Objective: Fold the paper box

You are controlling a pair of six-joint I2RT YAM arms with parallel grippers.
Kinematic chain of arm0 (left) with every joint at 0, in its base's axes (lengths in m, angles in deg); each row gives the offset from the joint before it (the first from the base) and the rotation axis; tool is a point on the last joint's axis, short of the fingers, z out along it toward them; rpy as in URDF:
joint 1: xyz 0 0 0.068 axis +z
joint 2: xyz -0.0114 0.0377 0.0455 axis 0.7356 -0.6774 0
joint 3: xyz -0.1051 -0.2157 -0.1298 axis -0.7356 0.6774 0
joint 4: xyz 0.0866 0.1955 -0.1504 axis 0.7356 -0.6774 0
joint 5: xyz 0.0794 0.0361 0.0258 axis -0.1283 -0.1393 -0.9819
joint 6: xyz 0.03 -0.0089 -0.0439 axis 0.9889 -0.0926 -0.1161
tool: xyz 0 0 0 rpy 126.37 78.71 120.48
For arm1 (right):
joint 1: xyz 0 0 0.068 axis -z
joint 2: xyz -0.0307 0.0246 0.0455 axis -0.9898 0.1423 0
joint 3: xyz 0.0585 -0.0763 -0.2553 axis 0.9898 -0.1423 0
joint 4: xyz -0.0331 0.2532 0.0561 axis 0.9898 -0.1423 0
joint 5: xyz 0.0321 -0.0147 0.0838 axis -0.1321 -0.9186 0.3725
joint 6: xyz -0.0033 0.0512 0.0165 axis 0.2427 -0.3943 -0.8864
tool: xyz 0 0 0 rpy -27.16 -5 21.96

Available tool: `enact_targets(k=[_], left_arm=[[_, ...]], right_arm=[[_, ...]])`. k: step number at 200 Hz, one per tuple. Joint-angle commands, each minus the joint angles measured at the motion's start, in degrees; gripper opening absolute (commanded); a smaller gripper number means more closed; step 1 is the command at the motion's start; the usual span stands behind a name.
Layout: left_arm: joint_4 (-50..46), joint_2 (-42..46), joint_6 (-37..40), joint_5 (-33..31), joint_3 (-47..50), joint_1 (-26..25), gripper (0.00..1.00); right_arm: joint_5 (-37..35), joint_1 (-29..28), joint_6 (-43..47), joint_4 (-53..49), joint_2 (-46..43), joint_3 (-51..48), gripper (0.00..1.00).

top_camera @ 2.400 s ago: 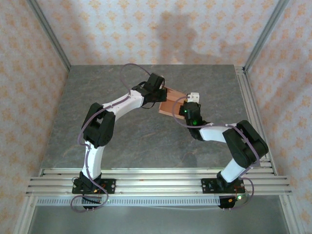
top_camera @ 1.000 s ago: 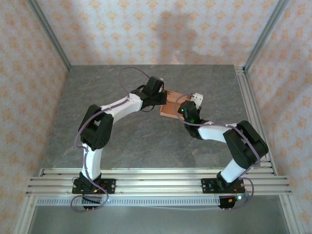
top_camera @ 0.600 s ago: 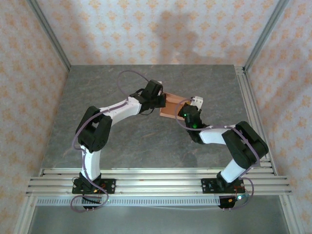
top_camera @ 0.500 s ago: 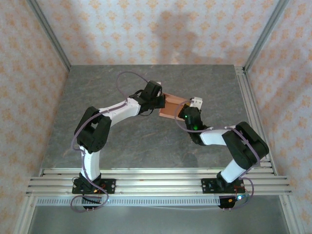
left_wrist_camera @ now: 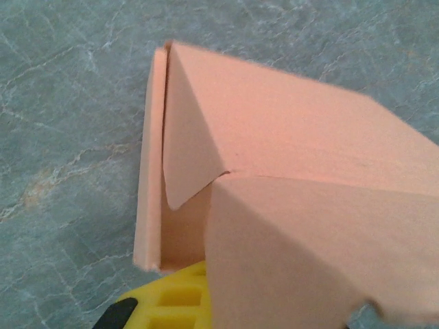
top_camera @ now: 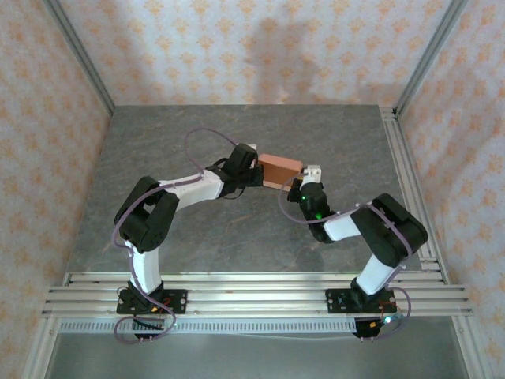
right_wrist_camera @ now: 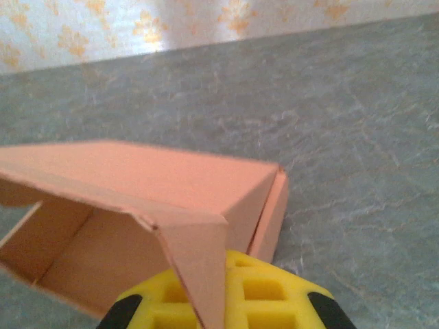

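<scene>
Top view: you see the paper box [top_camera: 282,167] on the table [top_camera: 197,237], between the left gripper [top_camera: 254,174] and the right gripper [top_camera: 313,174].
Left wrist view: a rounded flap lies at the box's end, above the yellow pad [left_wrist_camera: 175,301].
Right wrist view: the box's open end shows bare card walls inside.
Arms: both are bent and reach inward, wrists low.
Pincers: the 2 are closed, at the box's ends.

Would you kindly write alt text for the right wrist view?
A half-folded salmon-orange paper box fills the left and middle, its open end and bare inside facing the camera, with a grey marbled table behind. One flap comes down over the yellow pad of the right gripper at the bottom edge.
</scene>
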Motion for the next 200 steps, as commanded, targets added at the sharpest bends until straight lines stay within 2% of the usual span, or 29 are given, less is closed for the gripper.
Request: enact_targets(k=[1, 25, 38, 52, 73, 82, 101, 128, 164, 180, 200], left_arm=[[3.17, 2.64, -0.7, -0.49, 1.09, -0.63, 0.0], [3.47, 3.18, -0.75, -0.76, 1.4, -0.63, 0.0], [3.38, 3.28, -0.77, -0.96, 1.42, -0.63, 0.0], [2.78, 3.18, -0.79, -1.31, 1.13, -0.63, 0.0], [2.0, 2.94, -0.57, -1.73, 0.6, -0.63, 0.0], [1.75, 2.78, -0.52, -1.91, 0.59, -0.63, 0.0], [1.69, 2.58, -0.49, -1.86, 0.44, -0.63, 0.0], [1.63, 2.4, -0.39, -1.78, 0.35, -0.63, 0.0], [1.83, 2.14, -0.47, -1.67, 0.41, -0.63, 0.0], [1.95, 2.14, -0.47, -1.6, 0.56, -0.63, 0.0], [2.79, 2.48, -0.13, -1.16, 1.26, -0.72, 0.0]], right_arm=[[2.7, -0.55, 0.23, 3.6, 0.85, -1.49, 0.03], [3.89, -0.52, 0.18, 2.83, -0.82, -1.56, 0.05], [4.46, -0.55, 0.19, 2.45, -2.15, -1.74, 0.12], [4.66, -0.58, 0.39, 2.22, -4.07, -2.15, 0.28], [4.97, -0.51, 0.9, 2.0, -7.73, -3.3, 0.57], [5.52, -0.51, 1.42, 1.72, -9.44, -3.85, 0.65], [6.71, -0.53, 3.59, 0.46, -13.74, -5.02, 0.74], [5.52, -0.53, 4.26, -0.78, -20.61, -6.76, 0.82], [2.99, -0.43, 0.19, -7.95, -28.15, -4.85, 0.85], [-0.39, -0.2, -4.47, -15.15, -31.42, -1.7, 0.84], [-2.65, 0.89, -10.83, -29.96, -30.84, 5.21, 0.83]])
